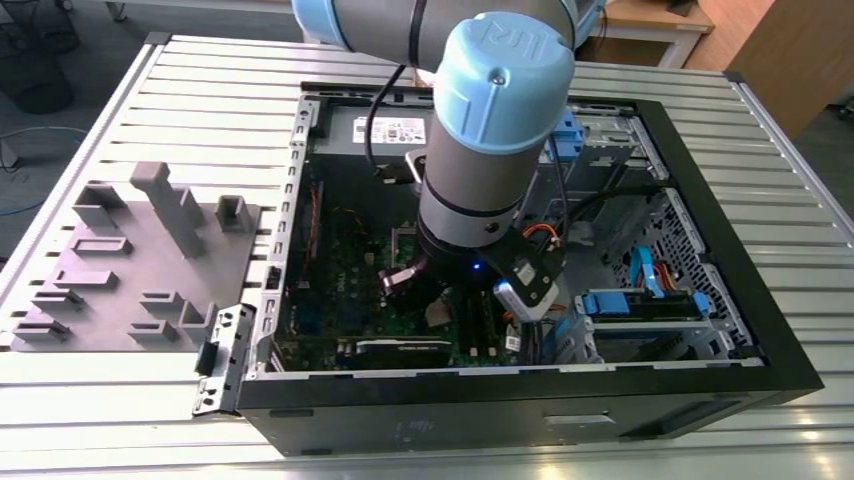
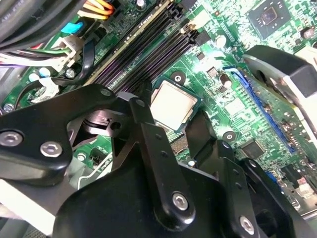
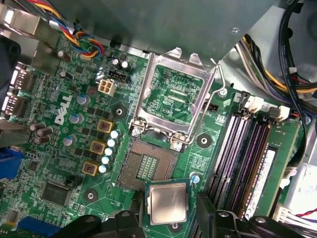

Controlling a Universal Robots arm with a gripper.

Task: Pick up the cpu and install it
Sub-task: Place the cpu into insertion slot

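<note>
1. Black fingers [image 3: 210,213] are open around the small square silver-topped cpu [image 3: 168,203] at the edge of the open socket [image 3: 148,166] on the green motherboard [image 3: 74,148].
2. In the exterior view, the blue-capped arm [image 1: 487,130] covers the board's middle.

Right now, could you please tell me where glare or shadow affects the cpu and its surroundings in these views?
In the first wrist view the cpu has an even sheen, while the socket frame throws bright highlights along its edges. In the second wrist view the cpu is pale and well lit between the gripper's dark fingers. In the exterior view the arm shades the case interior.
</note>
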